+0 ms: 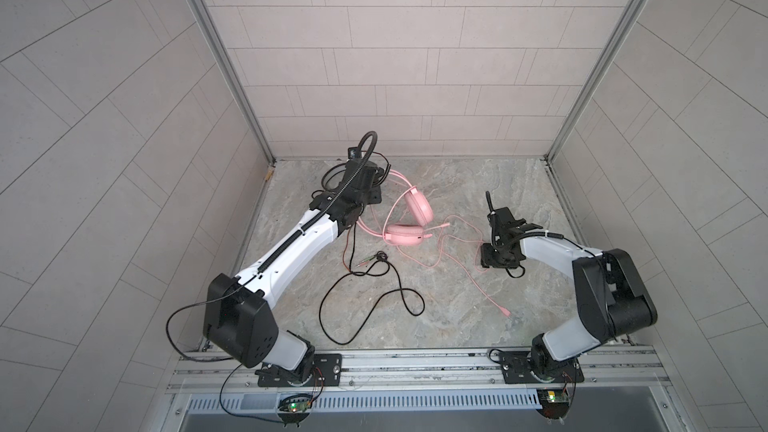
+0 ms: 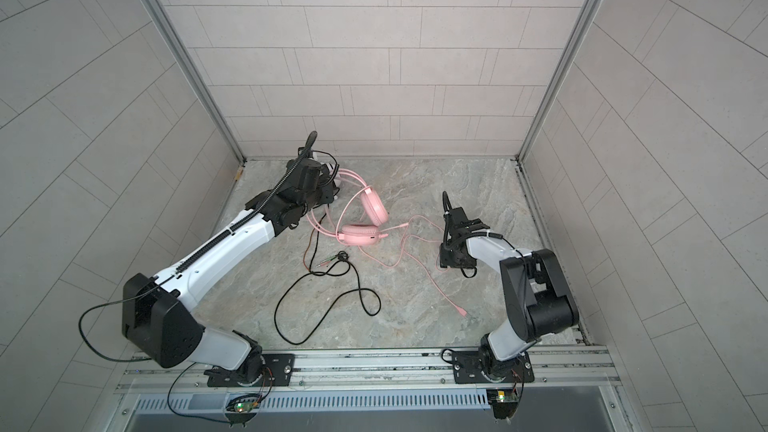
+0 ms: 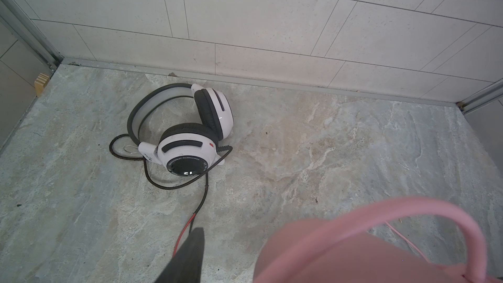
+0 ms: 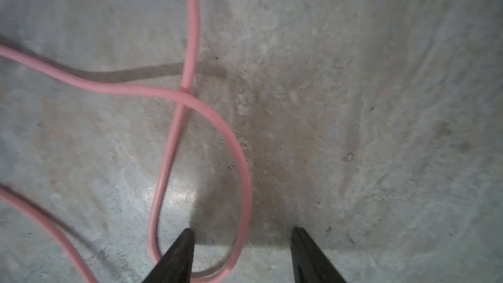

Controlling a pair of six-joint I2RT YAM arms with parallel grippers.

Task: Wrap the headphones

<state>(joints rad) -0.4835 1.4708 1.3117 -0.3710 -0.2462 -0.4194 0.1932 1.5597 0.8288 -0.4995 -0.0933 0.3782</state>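
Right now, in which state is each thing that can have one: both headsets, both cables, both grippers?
left gripper: closed on the pink headband, it seems; one finger hidden.
right gripper: open, gripping nothing.
pink headset: headband up at the left gripper, not wrapped.
pink cable: loose on the table, crossing itself in a loop.
white-and-black headset: lying on the table, untouched.
black cable: loose, unwrapped.

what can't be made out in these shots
White headset: both top views, mostly under left arm.
Left gripper: left wrist view, one finger behind blurred pink headset; grip unclear.
Pink cable: right wrist view, blurred; loop partly behind a finger of right gripper.
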